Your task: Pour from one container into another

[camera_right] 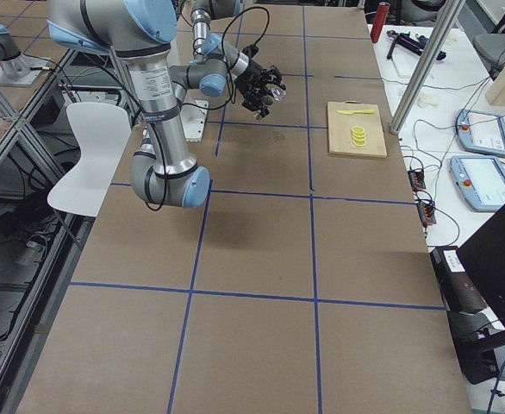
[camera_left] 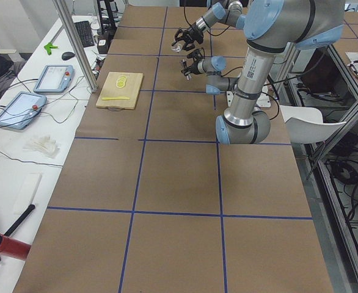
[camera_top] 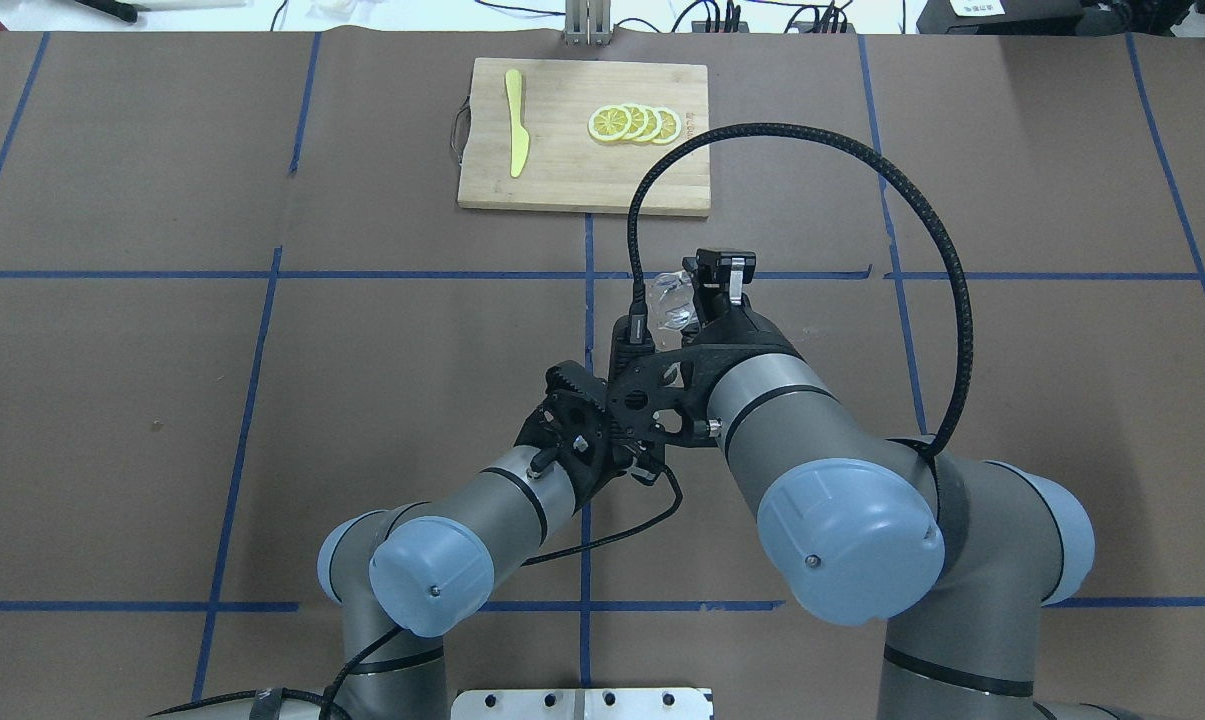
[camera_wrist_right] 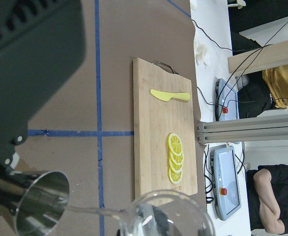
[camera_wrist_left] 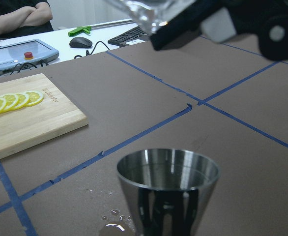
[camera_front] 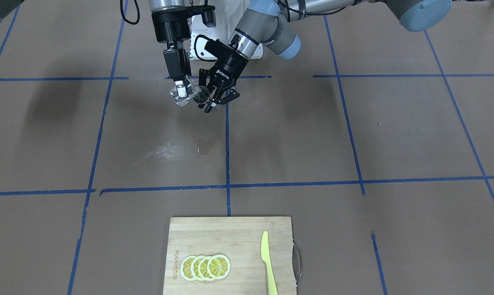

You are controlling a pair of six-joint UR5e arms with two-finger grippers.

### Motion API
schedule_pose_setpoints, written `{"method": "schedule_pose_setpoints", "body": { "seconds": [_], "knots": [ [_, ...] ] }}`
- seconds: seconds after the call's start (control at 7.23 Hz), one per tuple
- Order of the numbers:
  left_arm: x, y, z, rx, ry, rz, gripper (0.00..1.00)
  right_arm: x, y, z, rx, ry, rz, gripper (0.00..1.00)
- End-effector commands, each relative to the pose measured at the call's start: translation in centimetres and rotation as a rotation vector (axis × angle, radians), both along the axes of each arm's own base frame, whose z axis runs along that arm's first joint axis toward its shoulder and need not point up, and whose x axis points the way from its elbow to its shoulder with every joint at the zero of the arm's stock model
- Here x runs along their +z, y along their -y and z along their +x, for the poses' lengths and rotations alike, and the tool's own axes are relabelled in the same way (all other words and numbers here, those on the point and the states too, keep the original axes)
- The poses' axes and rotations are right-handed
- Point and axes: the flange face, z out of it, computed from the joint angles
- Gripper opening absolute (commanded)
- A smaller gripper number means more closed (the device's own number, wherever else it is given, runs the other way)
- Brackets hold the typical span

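Front-facing view: left fingers (camera_front: 210, 104) clasp jigger (camera_front: 200, 97), right fingers (camera_front: 181, 87) clasp glass cup (camera_front: 185, 98).

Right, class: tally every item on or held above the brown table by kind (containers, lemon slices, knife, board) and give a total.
Metal jigger: 1
Glass cup: 1
Lemon slices: 4
Yellow knife: 1
Wooden cutting board: 1
Total: 8

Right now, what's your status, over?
Left fingers shut on small silver metal jigger. Right fingers shut on small clear glass cup, tilted close by, both aloft. Wet patch on brown table below.
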Motion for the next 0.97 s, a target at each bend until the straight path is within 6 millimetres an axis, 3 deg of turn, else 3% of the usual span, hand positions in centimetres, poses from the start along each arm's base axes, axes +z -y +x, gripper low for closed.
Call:
{"method": "schedule_pose_setpoints", "body": {
  "seconds": [0.0,0.83],
  "knots": [
    [-0.14,0.0,0.01,0.0,-0.002,0.0,0.0,-0.04,-0.76,-0.6,0.004,-0.055,0.034,0.0],
    [-0.18,0.01,0.06,0.0,-0.002,0.0,0.0,-0.22,-0.43,-0.25,0.015,-0.179,0.116,0.0]
  ]
}}
